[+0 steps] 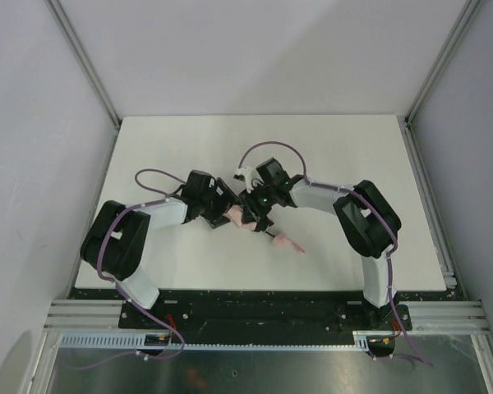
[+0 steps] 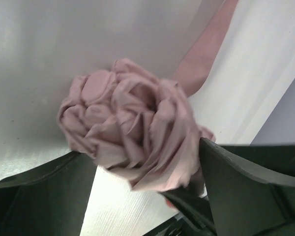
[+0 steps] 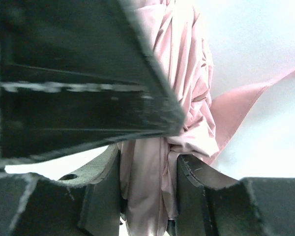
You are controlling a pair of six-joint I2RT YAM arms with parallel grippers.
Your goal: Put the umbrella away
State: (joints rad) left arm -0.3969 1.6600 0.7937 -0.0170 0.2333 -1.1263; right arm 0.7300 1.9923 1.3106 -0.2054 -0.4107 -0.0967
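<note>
Sitting bunched between both arms at the middle of the bench, the umbrella is pinched through its folded fabric by the right gripper. The left gripper stands wide around the crumpled canopy end. With one hold only, the folds may spring loose, and the trailing strap could snag.
</note>
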